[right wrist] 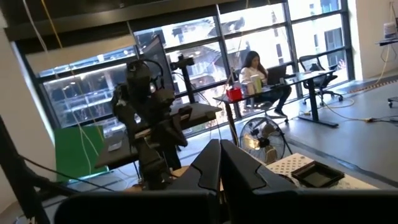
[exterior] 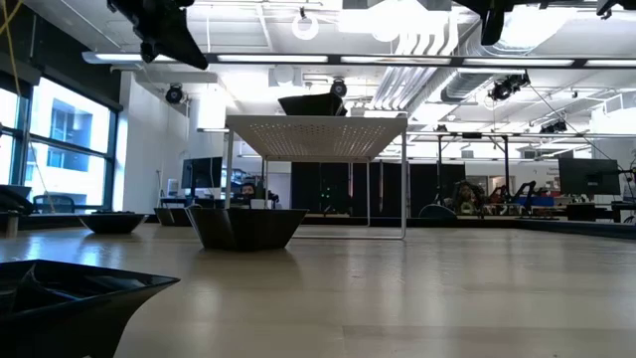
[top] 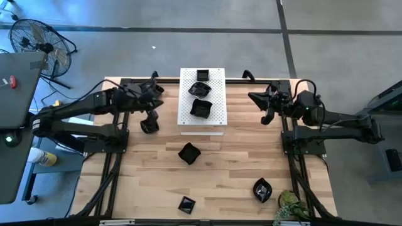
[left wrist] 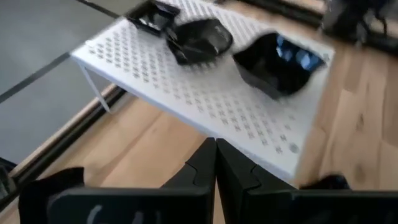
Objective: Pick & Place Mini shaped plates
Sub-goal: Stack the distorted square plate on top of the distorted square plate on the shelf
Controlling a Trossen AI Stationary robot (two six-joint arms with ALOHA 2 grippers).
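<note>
Three mini shaped plates, glossy black, sit on the raised white perforated board (top: 217,100) at the table's far middle: one (top: 203,75), one (top: 199,89), one (top: 201,108). The left wrist view shows them as well (left wrist: 277,62). Several more plates lie on the wood: one left of the board (top: 149,125), one in the middle (top: 188,152), two near the front edge (top: 186,204) (top: 262,189). My left gripper (top: 158,93) hangs shut, high at the board's left (left wrist: 216,163). My right gripper (top: 252,96) hangs shut, high at the board's right (right wrist: 219,163). Neither holds anything.
The board stands on thin legs (exterior: 405,189). A small green plant (top: 290,207) sits at the near right corner. A floor fan (top: 38,41) and a desk (top: 12,81) stand off the table's left. A seated person (right wrist: 255,71) shows far off in the room.
</note>
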